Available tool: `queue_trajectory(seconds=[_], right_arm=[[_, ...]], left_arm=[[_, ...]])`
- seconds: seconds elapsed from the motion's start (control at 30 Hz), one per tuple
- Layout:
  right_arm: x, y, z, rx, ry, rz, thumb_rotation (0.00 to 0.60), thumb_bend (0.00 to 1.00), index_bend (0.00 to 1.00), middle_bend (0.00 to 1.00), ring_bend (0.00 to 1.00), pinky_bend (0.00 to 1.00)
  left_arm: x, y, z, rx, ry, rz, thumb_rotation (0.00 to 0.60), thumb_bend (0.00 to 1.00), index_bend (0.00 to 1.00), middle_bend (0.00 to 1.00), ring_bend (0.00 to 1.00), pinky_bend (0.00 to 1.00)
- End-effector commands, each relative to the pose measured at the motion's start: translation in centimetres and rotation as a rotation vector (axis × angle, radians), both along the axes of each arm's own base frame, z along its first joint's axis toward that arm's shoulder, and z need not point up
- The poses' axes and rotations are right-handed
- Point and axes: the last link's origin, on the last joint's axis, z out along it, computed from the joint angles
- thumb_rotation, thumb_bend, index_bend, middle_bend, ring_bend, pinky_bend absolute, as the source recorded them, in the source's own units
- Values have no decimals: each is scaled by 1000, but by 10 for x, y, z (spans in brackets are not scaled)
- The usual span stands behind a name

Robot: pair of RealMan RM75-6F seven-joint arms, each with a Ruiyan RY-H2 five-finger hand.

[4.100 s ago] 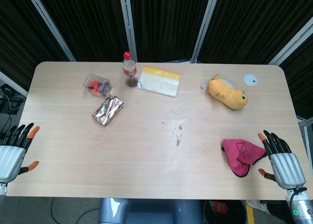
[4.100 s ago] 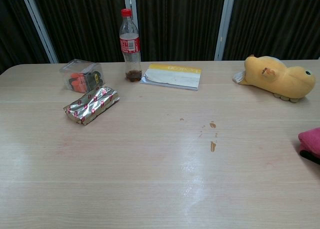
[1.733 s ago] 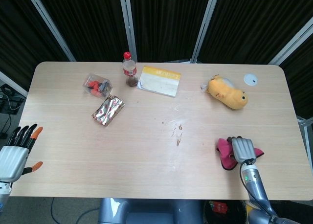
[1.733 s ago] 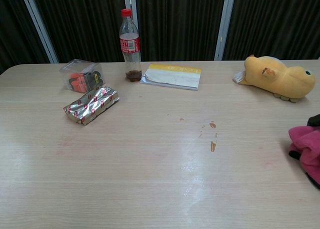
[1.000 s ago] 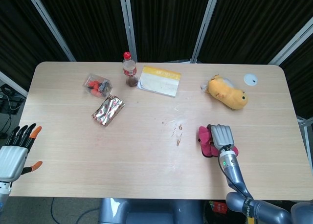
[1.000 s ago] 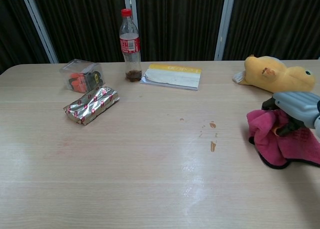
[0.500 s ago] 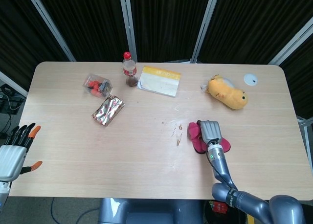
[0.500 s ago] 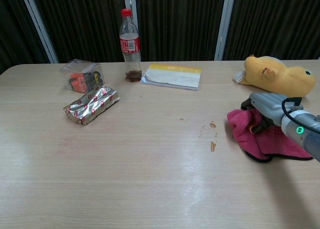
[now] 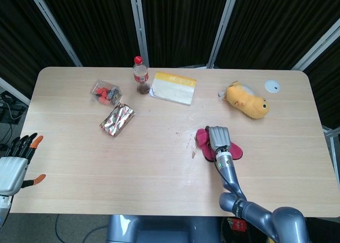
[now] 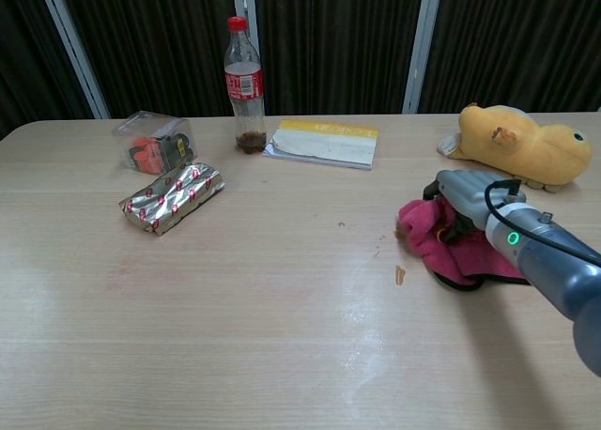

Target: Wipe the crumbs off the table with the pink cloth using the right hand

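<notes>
The right hand presses on the pink cloth, fingers curled into its folds, to sweep the crumbs just beside the cloth's left edge. The left hand waits with fingers spread, far left of the crumbs.

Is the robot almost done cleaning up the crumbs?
Not yet. The right hand already has the pink cloth pressed to the table and its front edge is right at the crumbs. A few brown crumbs show beside the cloth, so they must be swept off. The left hand waits, open, at the table's edge.
</notes>
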Motion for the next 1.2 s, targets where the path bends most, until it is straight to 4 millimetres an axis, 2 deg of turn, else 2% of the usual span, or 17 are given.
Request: queue_trajectory(seconds=[0.03, 0.5, 0.7, 1.2], right_arm=[[7, -2, -5, 2, -11, 9, 600, 600, 730, 604, 494, 688], [38, 1, -27, 30, -82, 60, 600, 600, 731, 604, 494, 688], [44, 15, -30, 56, -130, 68, 600, 600, 730, 604, 494, 688], [50, 61, -23, 111, -196, 64, 600, 600, 730, 604, 495, 688]], left_arm=[[0, 0, 0, -1, -2, 3, 600, 0, 0, 0, 0, 0], [-2, 1, 1, -5, -10, 24, 600, 0, 0, 0, 0, 0], [-2, 1, 0, -4, -13, 31, 600, 0, 0, 0, 0, 0], [-1, -1, 1, 3, -17, 35, 600, 0, 0, 0, 0, 0]])
